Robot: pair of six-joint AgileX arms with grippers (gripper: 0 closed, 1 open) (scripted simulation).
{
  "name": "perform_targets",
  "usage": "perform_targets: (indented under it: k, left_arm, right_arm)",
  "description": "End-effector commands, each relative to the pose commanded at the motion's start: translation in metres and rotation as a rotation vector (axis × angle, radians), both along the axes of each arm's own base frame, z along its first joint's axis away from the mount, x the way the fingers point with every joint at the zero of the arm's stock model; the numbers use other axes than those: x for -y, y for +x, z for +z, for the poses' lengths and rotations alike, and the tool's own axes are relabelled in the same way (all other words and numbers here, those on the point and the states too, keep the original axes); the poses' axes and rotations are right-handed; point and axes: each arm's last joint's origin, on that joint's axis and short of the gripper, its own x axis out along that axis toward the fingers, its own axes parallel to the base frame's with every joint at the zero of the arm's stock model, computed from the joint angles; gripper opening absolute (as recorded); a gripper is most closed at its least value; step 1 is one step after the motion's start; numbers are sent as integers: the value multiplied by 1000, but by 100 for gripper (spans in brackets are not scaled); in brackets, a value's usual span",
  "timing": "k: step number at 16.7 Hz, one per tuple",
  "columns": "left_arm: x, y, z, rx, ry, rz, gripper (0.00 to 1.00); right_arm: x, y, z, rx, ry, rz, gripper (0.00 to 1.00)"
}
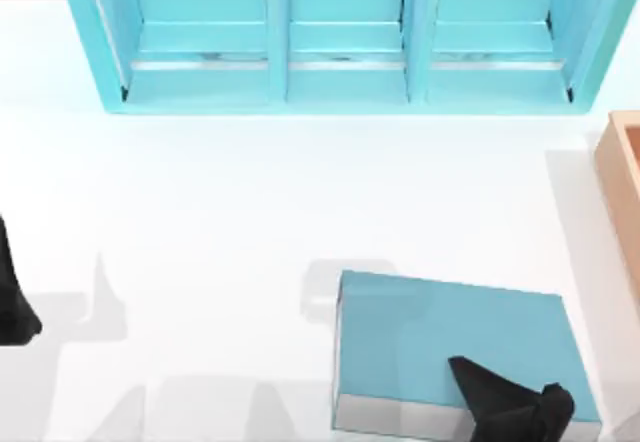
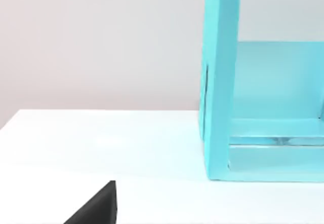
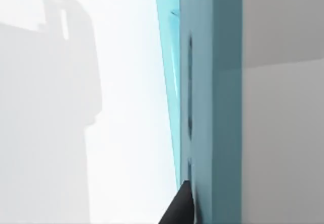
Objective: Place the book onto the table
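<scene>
Book point(image 1: 450, 347) first: you have it in the right end effector point(image 1: 520, 407), which is clamped on its near right corner, well in front of the cyan shelf point(image 1: 340, 42) and just left of the tan wooden box point(image 1: 622, 177). A shadow lies beside its far left corner, so judge it as raised off the bench point(image 1: 200, 222), or at least not settled flat. In the right wrist view the cover point(image 3: 212, 107) runs close along one dark finger point(image 3: 179, 206).

Watch the hold. You grip one corner of a thick, heavy hardcover (the rest hangs out unsupported), so it may pivot between the pads and sag. Let go too high and it could land on an edge and tip or slide toward the box.

Left end effector point(image 1: 15, 307) sits parked far left of the book; whether it is open I cannot tell.

White bench is flat and bare in front of the shelf, giving you ample room; a plain pale wall point(image 2: 101, 41) stands behind.
</scene>
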Motion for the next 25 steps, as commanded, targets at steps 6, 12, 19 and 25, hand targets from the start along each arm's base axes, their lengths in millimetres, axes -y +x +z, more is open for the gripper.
perform_targets:
  k: [6, 12, 19, 25]
  left_arm:
    - [0, 0, 0, 0, 0, 0, 100]
    - [0, 0, 0, 0, 0, 0, 100]
    - [0, 0, 0, 0, 0, 0, 100]
    - [0, 0, 0, 0, 0, 0, 100]
  right_arm:
    - [16, -8, -9, 32, -97, 53, 0]
    - [18, -12, -9, 31, -100, 53, 0]
    - [18, -13, -16, 34, -107, 49, 0]
    - [19, -12, -39, 33, -116, 51, 0]
